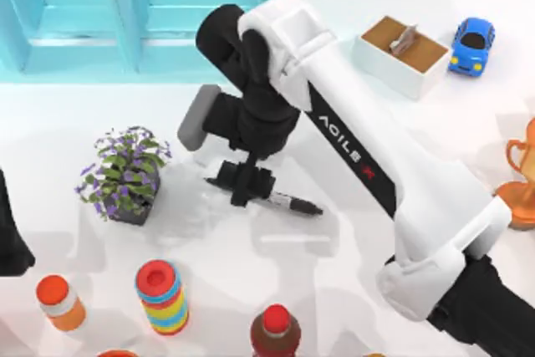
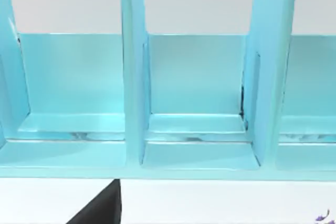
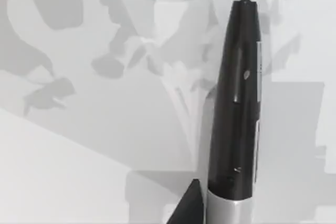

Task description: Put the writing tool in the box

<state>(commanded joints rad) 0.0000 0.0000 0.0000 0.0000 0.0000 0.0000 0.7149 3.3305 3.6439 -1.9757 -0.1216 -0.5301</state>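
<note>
The right arm [image 1: 393, 181] spans the table, its right gripper [image 1: 244, 183] down over the marker pen [image 1: 288, 202]; whether the fingers grip cannot be told. Open tabletop surrounds them. The box [image 1: 401, 58] sits well apart, near the far edge

Simulated tabletop, white table [image 1: 251, 290] (rendered), turquoise shelf [image 1: 150, 14]

Bare tabletop [image 1: 334, 248] between pen [image 1: 288, 202] and box [image 1: 401, 60]
</note>
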